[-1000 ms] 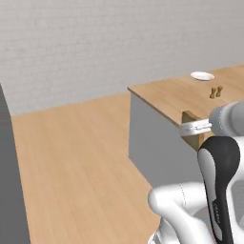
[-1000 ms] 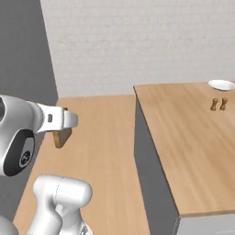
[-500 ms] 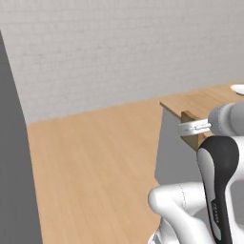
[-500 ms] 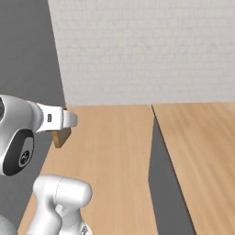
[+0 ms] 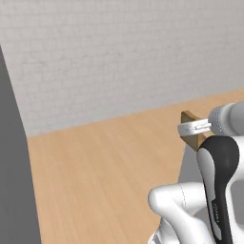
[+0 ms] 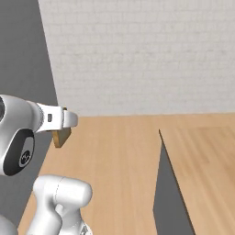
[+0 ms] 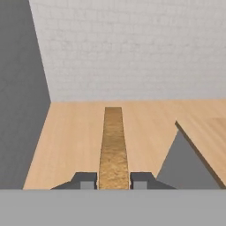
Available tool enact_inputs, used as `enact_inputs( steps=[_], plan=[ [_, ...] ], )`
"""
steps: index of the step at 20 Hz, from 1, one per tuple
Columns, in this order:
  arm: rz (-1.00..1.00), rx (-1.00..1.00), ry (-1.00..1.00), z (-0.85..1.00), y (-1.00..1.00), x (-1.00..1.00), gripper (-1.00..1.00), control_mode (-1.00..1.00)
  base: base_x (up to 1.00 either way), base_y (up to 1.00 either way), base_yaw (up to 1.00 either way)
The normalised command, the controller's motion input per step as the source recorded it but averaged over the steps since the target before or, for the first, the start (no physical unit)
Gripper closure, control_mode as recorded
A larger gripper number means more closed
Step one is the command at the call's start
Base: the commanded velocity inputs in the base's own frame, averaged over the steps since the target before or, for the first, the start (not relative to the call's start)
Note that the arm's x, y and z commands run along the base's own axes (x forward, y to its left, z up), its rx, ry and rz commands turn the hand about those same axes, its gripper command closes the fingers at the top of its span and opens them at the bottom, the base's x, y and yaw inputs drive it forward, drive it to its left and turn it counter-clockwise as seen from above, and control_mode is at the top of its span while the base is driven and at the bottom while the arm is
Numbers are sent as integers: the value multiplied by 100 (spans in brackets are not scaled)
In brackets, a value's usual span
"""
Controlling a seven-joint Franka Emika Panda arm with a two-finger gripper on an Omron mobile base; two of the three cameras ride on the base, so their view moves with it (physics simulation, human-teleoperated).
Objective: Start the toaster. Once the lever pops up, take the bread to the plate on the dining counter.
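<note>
My gripper (image 7: 114, 180) is shut on the bread (image 7: 113, 145), a golden-brown slice seen edge-on between the two dark fingertips (image 7: 86, 178). From the left base view the bread (image 5: 189, 125) sticks out past the white hand at the right. The right base view shows the bread (image 6: 61, 136) hanging under the hand on the left. A corner of the dining counter (image 6: 202, 170), light wood on top with a grey side, lies to the right and reaches into the hand view (image 7: 205, 132). The toaster and the plate are out of view.
A tall dark grey panel (image 5: 12, 167) stands at the left, also in the right base view (image 6: 23, 69). A white brick wall (image 6: 147, 55) closes the back. Wooden floor (image 5: 105, 167) stretches between the panel and the counter.
The whole picture has shifted, so the base has moved: the dining counter has slid right and its plate has left the views. The bread stays in my gripper.
</note>
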Motion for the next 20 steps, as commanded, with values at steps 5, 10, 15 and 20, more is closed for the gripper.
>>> enact_inputs(
  steps=[5, 10, 15, 20],
  plan=[
    [0, 0, 0, 0, 0, 0, 100, 100, 100, 0, -4],
    [0, 0, 0, 0, 0, 0, 100, 100, 100, 0, -4],
    [0, 0, 0, 0, 0, 0, 100, 100, 100, 4, -31],
    [0, 0, 0, 0, 0, 0, 100, 100, 100, 17, -55]
  ],
)
